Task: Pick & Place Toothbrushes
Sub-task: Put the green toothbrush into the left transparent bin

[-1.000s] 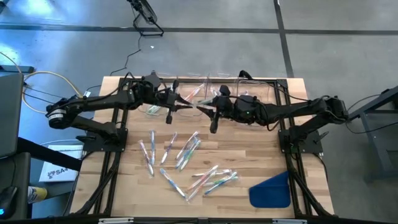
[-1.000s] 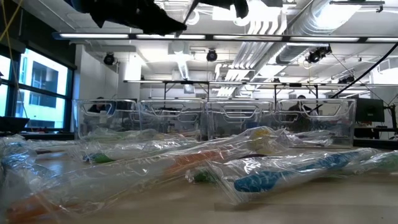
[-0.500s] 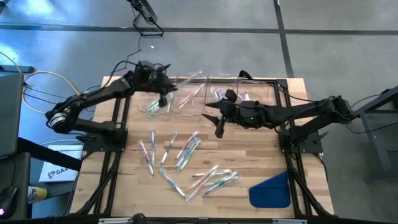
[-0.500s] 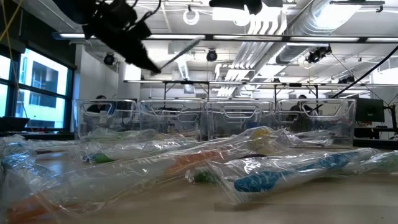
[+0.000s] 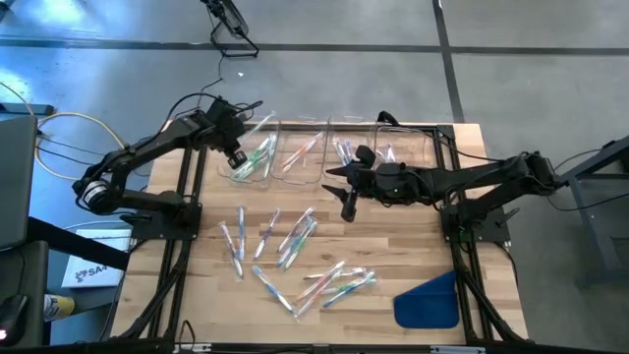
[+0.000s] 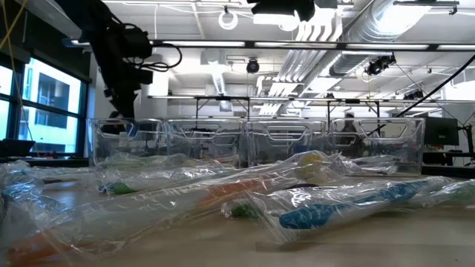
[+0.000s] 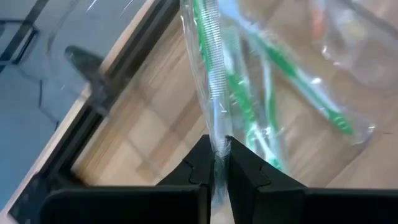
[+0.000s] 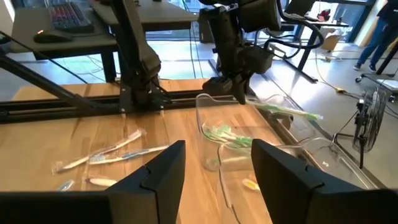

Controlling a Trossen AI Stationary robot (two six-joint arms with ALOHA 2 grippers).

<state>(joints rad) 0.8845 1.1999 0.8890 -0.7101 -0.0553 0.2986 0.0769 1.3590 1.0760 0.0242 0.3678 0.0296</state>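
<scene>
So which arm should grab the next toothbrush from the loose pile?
Probably the right. The right gripper has open, empty jaws and hangs just beyond the loose toothbrushes. The left gripper is shut on a wrapped green toothbrush over the leftmost bin.

high: straight down | low: table-level | wrists: forward | shared: table (image 5: 393, 246)

Wooden table (image 5: 393, 241) bears toothbrushes (image 5: 295, 241), clear bins (image 5: 295, 152), blue cloth (image 5: 428, 301).
</scene>
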